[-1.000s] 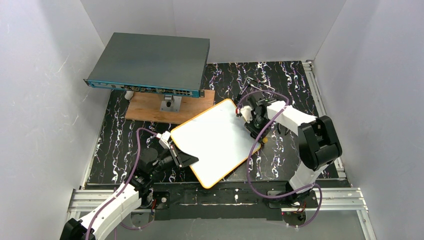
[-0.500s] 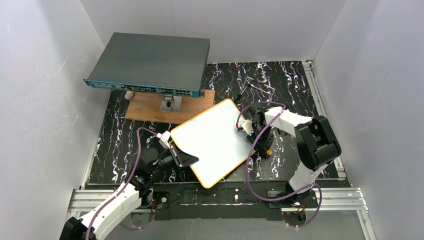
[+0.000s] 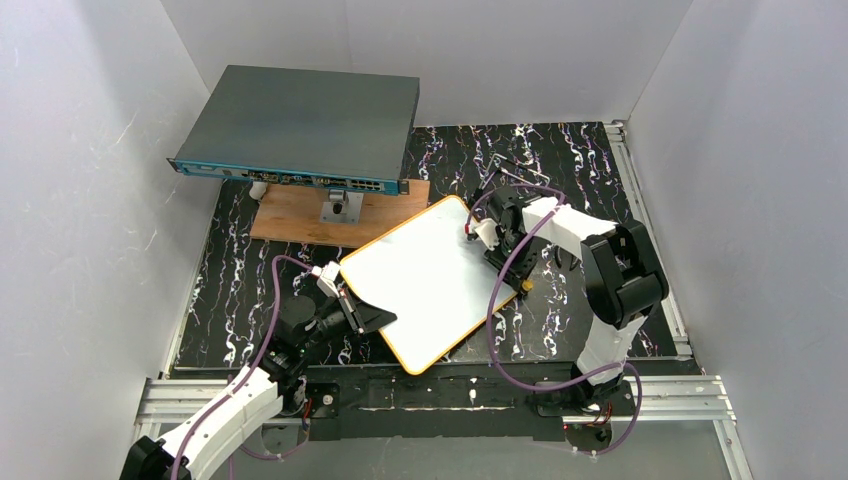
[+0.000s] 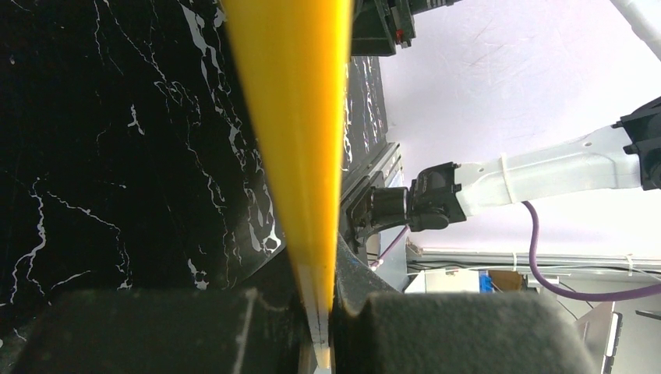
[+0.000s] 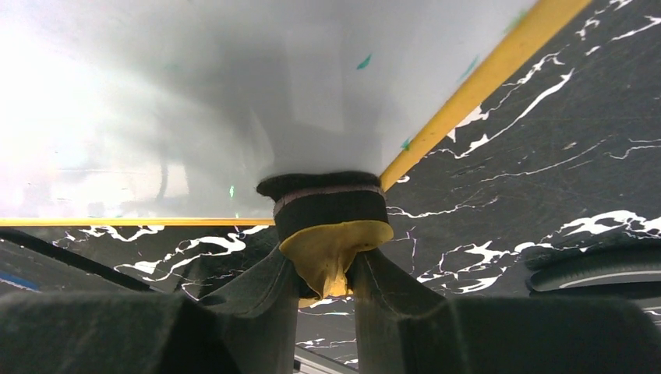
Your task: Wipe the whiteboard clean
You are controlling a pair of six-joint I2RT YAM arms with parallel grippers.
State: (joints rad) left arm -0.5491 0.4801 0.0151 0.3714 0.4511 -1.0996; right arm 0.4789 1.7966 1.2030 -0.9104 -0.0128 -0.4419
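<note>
**Eraser working right at the board's rim**

Nearest me, the left gripper [image 4: 319, 312] is pinching the yellow frame of the whiteboard [image 3: 430, 280] at its near-left side, over the marbled table [image 3: 240, 260]. Farther out, the right gripper [image 5: 327, 273] is clamping a black eraser [image 5: 331, 214] against the right-hand rim, beside green flecks [image 5: 365, 61]. I am worrying it may slip off the frame or lever the board loose. The board is lying diagonally, one corner pointing away; its sides look near-equal, so I cannot pick its long axis.

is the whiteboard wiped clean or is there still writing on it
Almost clean. From above the whiteboard looks blank, but the right wrist view shows a few green flecks near its yellow frame, by the eraser.
</note>
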